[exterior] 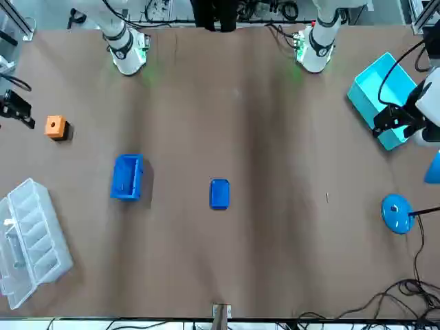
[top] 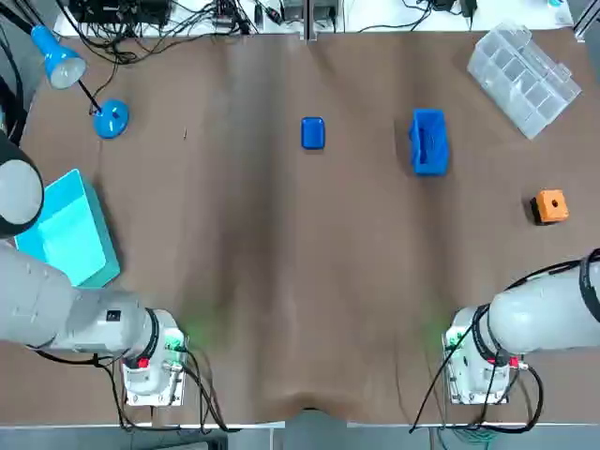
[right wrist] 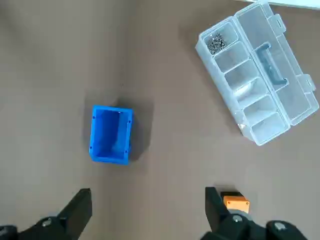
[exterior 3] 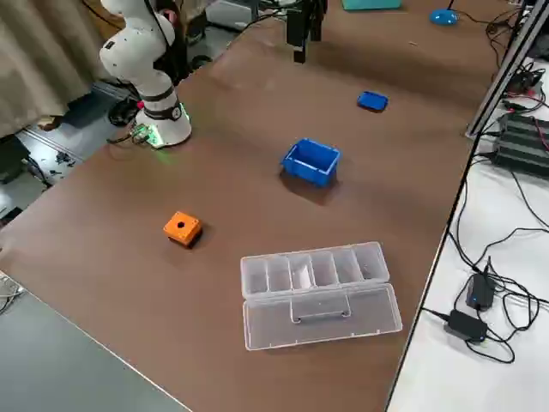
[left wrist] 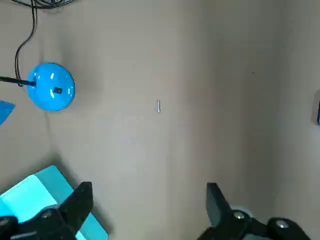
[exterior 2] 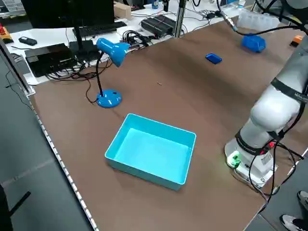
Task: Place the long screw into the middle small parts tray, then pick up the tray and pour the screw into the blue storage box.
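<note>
The long screw (left wrist: 158,106) lies alone on the brown table, thin and silvery, near the lamp base; the top view shows the screw (top: 185,134) at the back left. A small blue parts tray (top: 312,132) sits at the back middle. To its right stands a deeper blue storage box (top: 428,141), empty in the right wrist view (right wrist: 111,134). My left gripper (left wrist: 147,192) hangs open high above the table's left side, over a cyan bin's edge. My right gripper (right wrist: 147,197) hangs open high over the right side. Neither holds anything.
A large cyan bin (top: 66,230) rests at the left edge. A blue desk lamp (top: 110,118) stands behind it. A clear compartment organiser (top: 521,77) lies open at the back right. An orange cube (top: 550,206) sits near the right edge. Cables run along the far edge.
</note>
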